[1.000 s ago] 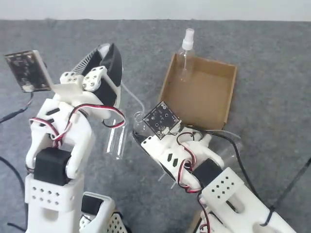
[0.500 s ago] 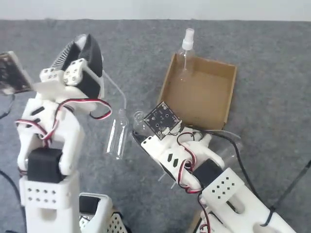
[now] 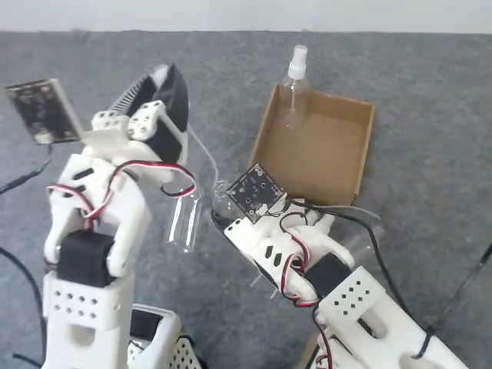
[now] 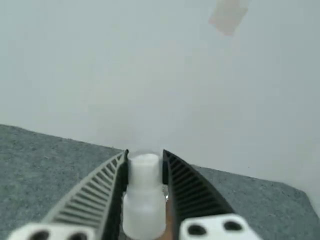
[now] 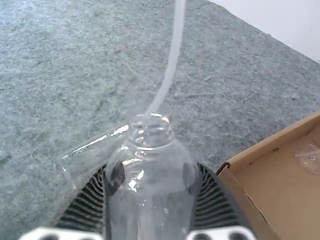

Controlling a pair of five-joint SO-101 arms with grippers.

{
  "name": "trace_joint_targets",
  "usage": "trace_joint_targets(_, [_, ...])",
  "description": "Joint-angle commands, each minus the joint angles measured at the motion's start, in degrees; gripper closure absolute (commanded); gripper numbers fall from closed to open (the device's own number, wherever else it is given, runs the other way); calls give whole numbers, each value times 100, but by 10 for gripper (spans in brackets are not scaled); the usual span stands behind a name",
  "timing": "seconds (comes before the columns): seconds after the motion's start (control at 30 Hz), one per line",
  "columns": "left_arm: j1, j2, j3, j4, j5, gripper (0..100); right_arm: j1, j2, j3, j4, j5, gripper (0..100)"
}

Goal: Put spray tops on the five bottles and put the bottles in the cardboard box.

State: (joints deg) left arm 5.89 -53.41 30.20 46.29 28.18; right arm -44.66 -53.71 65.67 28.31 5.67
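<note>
Three clear plastic bottles counted for sure, two white spray tops.
One brown cardboard box (image 3: 330, 154): one capped clear bottle (image 3: 294, 88) kept inside, at far corner.
White spray top with thin tube (image 4: 144, 200) pinched tight by left gripper (image 4: 145, 156), held up high.
Open clear bottle (image 5: 150, 185) squeezed by right gripper (image 5: 152, 175), just beside box; tube end seen at its mouth.
Third clear bottle (image 3: 184, 219) laid flat on grey carpet (image 3: 430, 92), close by.

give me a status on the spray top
Left gripper shut on spray top. Right gripper shut on bottle, tube at its mouth. Loose bottle lying alongside, not blocking.
</note>
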Motion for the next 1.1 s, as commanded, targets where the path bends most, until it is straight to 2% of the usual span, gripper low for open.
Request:
trace_joint_targets(0.0, [26,-70,154,-26,62,989,-22,-251,-70,-154,-70,992])
trace_joint_targets(0.2, [26,-70,708,26,53,989,-4,-259,-62,-110,-35,992])
trace_joint_targets(0.33, [26,-79,866,431,18,989,4,-251,44,-233,-35,992])
trace_joint_targets(0.5, [334,-79,884,765,-835,989,110,-233,334,-1314,-70,992])
trace_joint_targets(0.6, [607,-79,884,941,-1222,989,136,-207,782,-2290,-70,992])
trace_joint_targets(0.7, [703,-79,892,1125,-1503,989,198,-198,1011,-2800,-79,992])
trace_joint_targets(0.87, [721,-79,892,1240,-1503,988,224,-198,1029,-2826,-862,992])
trace_joint_targets(1.0, [879,-79,892,1222,-1495,976,215,-198,1055,-2826,-897,992])
trace_joint_targets(1.07, [976,-79,892,1231,-1495,929,215,-198,1055,-2818,-897,992])
